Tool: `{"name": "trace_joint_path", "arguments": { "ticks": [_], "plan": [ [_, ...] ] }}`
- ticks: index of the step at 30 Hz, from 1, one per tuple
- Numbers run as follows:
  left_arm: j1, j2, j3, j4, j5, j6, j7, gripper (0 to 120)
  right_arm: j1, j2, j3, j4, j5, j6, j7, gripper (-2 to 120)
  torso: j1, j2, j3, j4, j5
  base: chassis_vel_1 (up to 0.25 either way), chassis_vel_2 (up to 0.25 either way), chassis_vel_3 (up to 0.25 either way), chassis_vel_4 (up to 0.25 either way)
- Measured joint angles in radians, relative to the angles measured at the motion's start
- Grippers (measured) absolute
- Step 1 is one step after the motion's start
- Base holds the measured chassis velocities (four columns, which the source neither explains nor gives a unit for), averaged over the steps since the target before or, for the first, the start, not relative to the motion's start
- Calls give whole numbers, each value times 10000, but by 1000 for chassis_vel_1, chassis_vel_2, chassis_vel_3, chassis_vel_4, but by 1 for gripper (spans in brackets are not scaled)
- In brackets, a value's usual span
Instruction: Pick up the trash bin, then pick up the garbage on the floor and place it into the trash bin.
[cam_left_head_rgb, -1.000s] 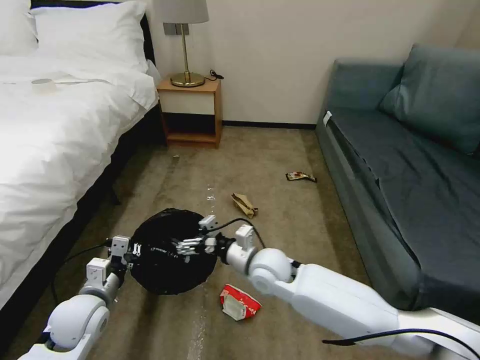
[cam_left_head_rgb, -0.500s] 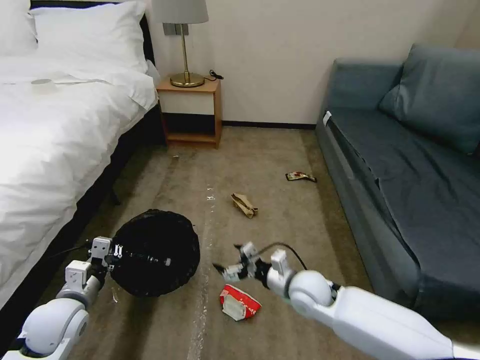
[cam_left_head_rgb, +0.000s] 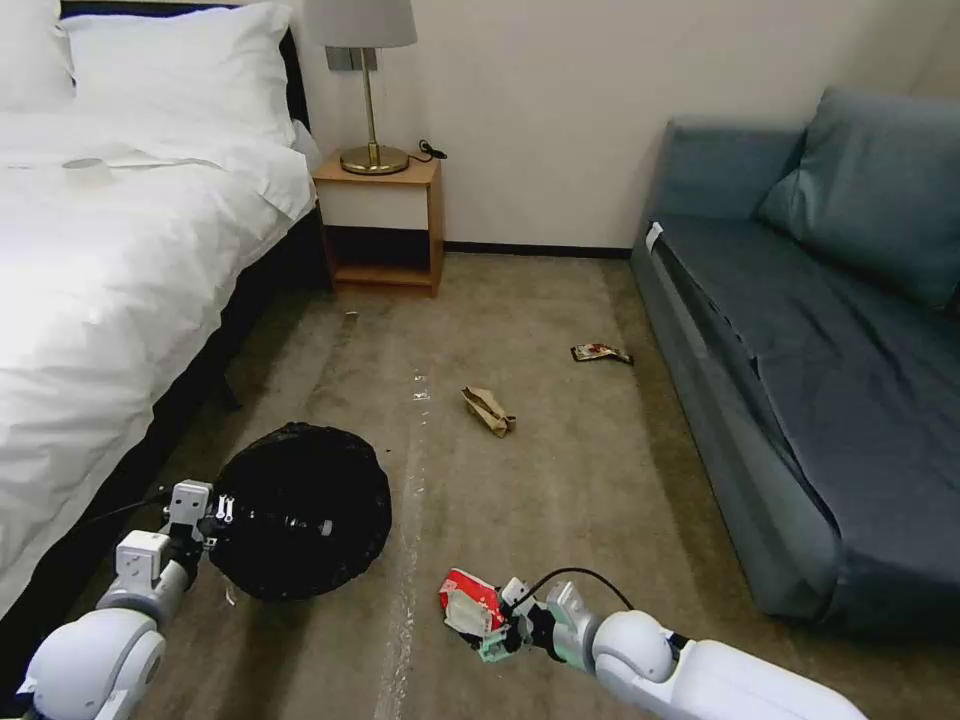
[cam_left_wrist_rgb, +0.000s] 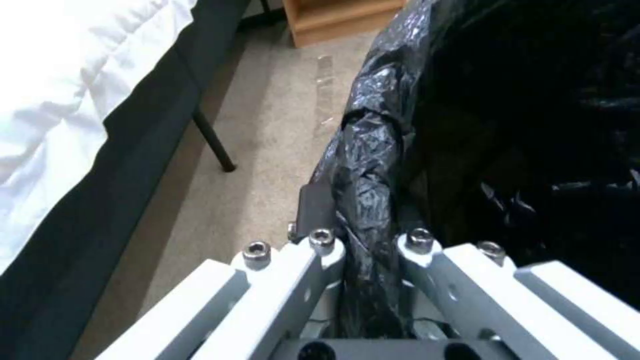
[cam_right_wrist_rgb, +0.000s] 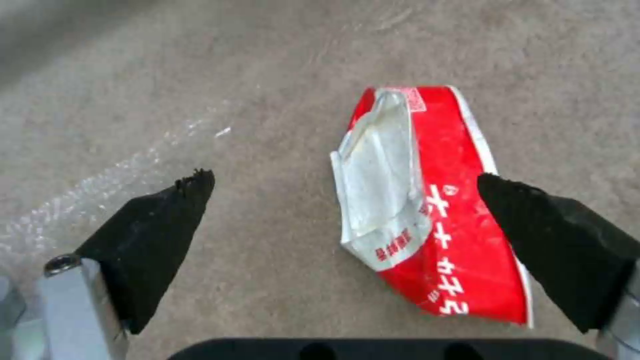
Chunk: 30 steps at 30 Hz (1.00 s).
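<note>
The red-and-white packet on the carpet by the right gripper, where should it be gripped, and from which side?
Probably across its narrow width, coming straight down from above. The red-and-white packet lies flat on the carpet, so no side gap shows. The open right gripper hangs above it, offset: one finger over its edge, the other over bare carpet. Centre first; the raised silvery flap gives some purchase.

The right end effector (cam_right_wrist_rgb: 343, 187) is held open above the carpet (cam_right_wrist_rgb: 267, 75), a crumpled red-and-white packet (cam_right_wrist_rgb: 427, 210) lying between its black fingertips (cam_right_wrist_rgb: 167, 220)
</note>
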Motion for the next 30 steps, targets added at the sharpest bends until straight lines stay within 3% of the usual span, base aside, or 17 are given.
{"name": "trace_joint_path", "arguments": {
  "ticks": [25, 30],
  "plan": [
    [536, -122, -317, -409, 76, -128, 153, 3, 184, 2426, 123, -3651, -1225, 1559, -32, 99, 0, 0, 0, 0, -1, 0, 0, 0, 0],
    [685, -183, -369, -417, 139, -227, 217, 3, -13, 2664, 583, -4635, -1547, 2123, -626, 79, 0, 1, 0, 0, 0, 0, 0, 0, 0]
  ]
}}
